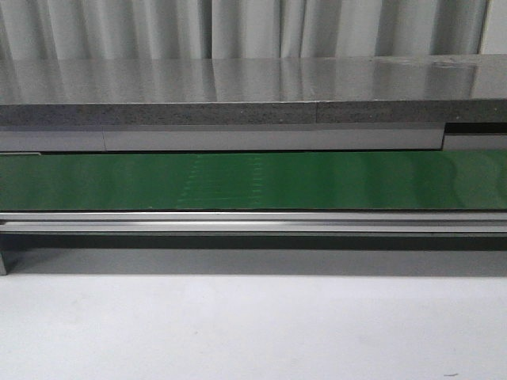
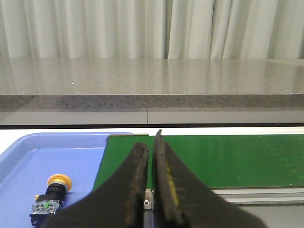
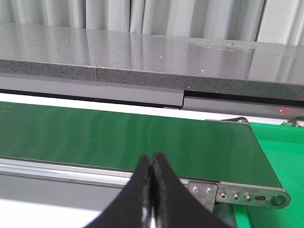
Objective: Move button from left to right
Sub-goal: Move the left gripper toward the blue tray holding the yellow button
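Note:
The button (image 2: 51,196), an orange round cap on a dark boxy base, lies on its side in a blue tray (image 2: 28,156) seen only in the left wrist view. My left gripper (image 2: 151,142) hangs over the near left end of the green conveyor belt (image 2: 223,159), to the right of the button and apart from it, jaws nearly together with nothing between them. My right gripper (image 3: 152,160) is shut and empty above the near rail by the belt's right end (image 3: 142,137). Neither gripper nor the button shows in the front view.
The green belt (image 1: 253,180) runs across the front view with a metal rail (image 1: 253,222) along its near side. A grey stone shelf (image 1: 253,91) stands behind it. A green bin (image 3: 285,147) sits past the belt's right end roller bracket (image 3: 247,194).

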`<move>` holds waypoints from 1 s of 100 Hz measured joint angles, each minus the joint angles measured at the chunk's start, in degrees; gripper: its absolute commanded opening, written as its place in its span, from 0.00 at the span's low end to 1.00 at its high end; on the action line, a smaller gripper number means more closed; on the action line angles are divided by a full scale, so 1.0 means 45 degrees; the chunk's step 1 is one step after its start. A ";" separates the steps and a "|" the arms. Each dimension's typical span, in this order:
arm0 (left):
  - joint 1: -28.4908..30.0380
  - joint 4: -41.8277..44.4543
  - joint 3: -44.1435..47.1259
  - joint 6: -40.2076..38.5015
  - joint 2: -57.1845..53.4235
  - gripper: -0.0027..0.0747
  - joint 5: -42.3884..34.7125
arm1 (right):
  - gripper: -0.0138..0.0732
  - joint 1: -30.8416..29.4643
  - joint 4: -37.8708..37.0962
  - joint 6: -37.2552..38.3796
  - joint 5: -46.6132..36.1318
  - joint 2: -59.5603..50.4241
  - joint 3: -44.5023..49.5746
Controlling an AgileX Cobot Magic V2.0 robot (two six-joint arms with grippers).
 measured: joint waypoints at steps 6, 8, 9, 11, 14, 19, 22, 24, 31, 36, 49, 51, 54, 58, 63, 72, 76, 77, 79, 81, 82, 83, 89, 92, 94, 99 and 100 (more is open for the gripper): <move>0.0000 0.0000 0.0000 0.0000 0.0000 0.04 0.0000 | 0.08 0.0000 0.0000 0.0000 0.0000 0.0000 0.0000; 0.0000 0.0000 0.0000 0.0000 0.0000 0.04 0.0000 | 0.08 0.0000 0.0000 0.0000 0.0000 0.0000 0.0000; 0.0000 0.0000 0.0000 0.0000 0.0000 0.04 0.0000 | 0.08 0.0000 0.0000 0.0000 0.0000 0.0000 0.0000; 0.0000 0.0000 0.0000 0.0000 0.0000 0.04 0.0000 | 0.08 0.0000 0.0000 0.0000 0.0000 0.0000 0.0000; 0.0000 0.0000 0.0000 0.0000 0.0000 0.04 0.0000 | 0.08 0.0000 0.0000 0.0000 0.0000 0.0000 0.0000; 0.0000 0.0000 0.0000 0.0000 0.0000 0.04 0.0000 | 0.08 0.0000 0.0000 0.0000 0.0000 0.0000 0.0000; 0.0000 0.0000 0.0000 0.0000 0.0000 0.04 0.0000 | 0.08 0.0000 0.0000 0.0000 0.0000 0.0000 0.0000; 0.0000 0.0000 0.0000 0.0000 0.0000 0.04 0.0000 | 0.08 0.0000 0.0000 0.0000 0.0000 0.0000 0.0000; 0.0000 0.0000 0.0000 0.0000 0.0000 0.04 0.0000 | 0.08 0.0000 0.0000 0.0000 0.0000 0.0000 0.0000; 0.0000 0.0000 0.0000 0.0000 0.0000 0.04 0.0000 | 0.08 0.0000 0.0000 0.0000 0.0000 0.0000 0.0000; 0.0000 0.0000 0.0000 0.0000 0.0000 0.04 -0.0167 | 0.08 0.0000 0.0000 0.0000 0.0000 0.0000 0.0000; 0.0000 -0.0023 0.0000 0.0000 0.0000 0.04 -0.0199 | 0.08 0.0000 0.0000 0.0000 0.0000 0.0000 0.0000; 0.0000 -0.0077 0.0000 0.0000 0.0000 0.04 -0.0272 | 0.08 0.0000 0.0000 0.0000 0.0000 0.0000 0.0000; 0.0000 -0.0184 0.0000 0.0000 0.0000 0.04 -0.0303 | 0.08 0.0000 0.0000 0.0000 0.0000 0.0000 0.0000; 0.0000 -0.0351 0.0000 0.0000 0.0000 0.04 -0.0315 | 0.08 0.0000 0.0000 0.0000 0.0000 0.0000 0.0000; 0.0000 -0.0681 -0.0119 0.0000 0.0000 0.04 0.0131 | 0.08 0.0000 0.0000 0.0000 0.0000 0.0000 0.0000; 0.0000 -0.0786 -0.0303 0.0000 0.0000 0.04 0.0521 | 0.08 0.0000 0.0000 0.0000 0.0000 0.0000 0.0000; 0.0000 -0.0810 -0.0350 0.0000 0.0000 0.04 0.0589 | 0.08 0.0000 0.0000 0.0000 0.0000 0.0000 0.0000; 0.0000 -0.0875 -0.0503 0.0000 0.0000 0.04 0.0788 | 0.08 0.0000 0.0000 0.0000 0.0000 0.0000 0.0000; 0.0000 -0.0929 -0.0681 0.0000 0.0000 0.04 0.0976 | 0.08 0.0000 0.0000 0.0000 0.0000 0.0000 0.0000; 0.0000 -0.0964 -0.0746 0.0000 0.0000 0.04 0.1039 | 0.08 0.0000 0.0000 0.0000 0.0000 0.0000 0.0000; 0.0000 -0.0997 -0.0884 0.0000 0.0023 0.04 0.1159 | 0.08 0.0000 0.0000 0.0000 0.0000 0.0000 0.0000; 0.0000 -0.1080 -0.1537 0.0000 0.0217 0.04 0.1604 | 0.08 0.0000 0.0000 0.0000 0.0000 0.0000 0.0000; 0.0000 -0.1082 -0.1990 0.0000 0.0438 0.04 0.1828 | 0.08 0.0000 0.0000 0.0000 0.0000 0.0000 0.0000; 0.0000 -0.1103 -0.2282 0.0000 0.0544 0.04 0.2016 | 0.08 0.0000 0.0000 0.0000 0.0000 0.0000 0.0000; 0.0000 -0.1103 -0.2975 0.0000 0.1035 0.04 0.2557 | 0.08 0.0000 0.0000 0.0000 0.0000 0.0000 0.0000; 0.0000 -0.1111 -0.3077 0.0000 0.1101 0.04 0.2725 | 0.08 0.0000 0.0000 0.0000 0.0000 0.0000 0.0000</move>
